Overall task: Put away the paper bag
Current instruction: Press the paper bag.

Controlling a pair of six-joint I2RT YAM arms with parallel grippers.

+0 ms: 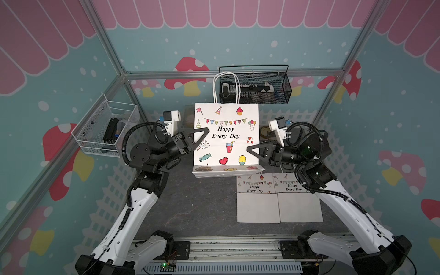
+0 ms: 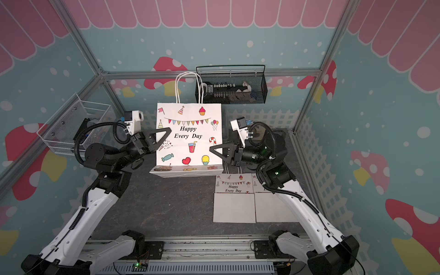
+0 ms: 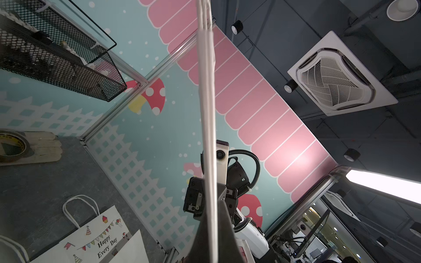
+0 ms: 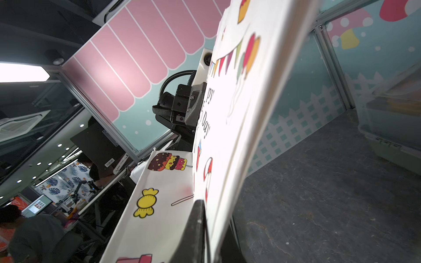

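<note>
Carrying is in hand: our left gripper (image 1: pixel 202 134) and right gripper (image 1: pixel 252 150) each pinch a side edge of the paper bag (image 1: pixel 226 142), upright just behind the folded bags (image 1: pixel 258 207); next the left gripper would open and re-grip its edge.

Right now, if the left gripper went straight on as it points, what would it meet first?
The paper bag: the left gripper is shut on its edge. Beyond, the right gripper, shut on the opposite edge, seems in line; depth unclear.
</note>
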